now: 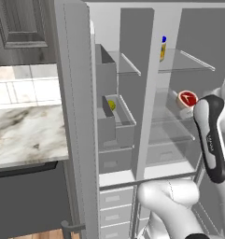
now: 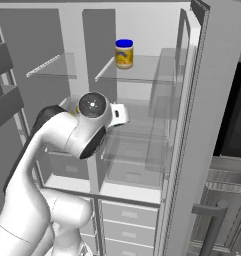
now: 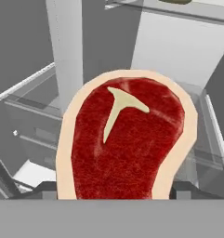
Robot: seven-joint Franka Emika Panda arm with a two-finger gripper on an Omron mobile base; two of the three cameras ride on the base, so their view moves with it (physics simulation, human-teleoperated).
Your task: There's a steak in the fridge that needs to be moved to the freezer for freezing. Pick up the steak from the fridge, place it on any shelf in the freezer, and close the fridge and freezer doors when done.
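Observation:
The steak (image 3: 127, 139) is red with a pale fat rim and a T-shaped bone, and it stands on edge close before the hand camera. My gripper (image 3: 113, 188) is shut on its lower edge, a dark fingertip (image 3: 44, 188) showing on each side. In the left base view the steak (image 1: 187, 98) hangs just above the fridge's middle glass shelf (image 1: 172, 119), right of the centre divider (image 1: 146, 93). The freezer compartment (image 1: 128, 63) lies left of that divider. My wrist partly hides the hand in the right base view.
Both doors stand open: the freezer door (image 1: 76, 116) on the left, with a yellow-green fruit (image 1: 111, 105) inside the freezer, and the fridge door (image 2: 202, 125) on the right. A blue-lidded jar (image 2: 124, 53) sits on the upper fridge shelf. Drawers (image 2: 129, 215) lie below. A marble counter (image 1: 25, 133) is at left.

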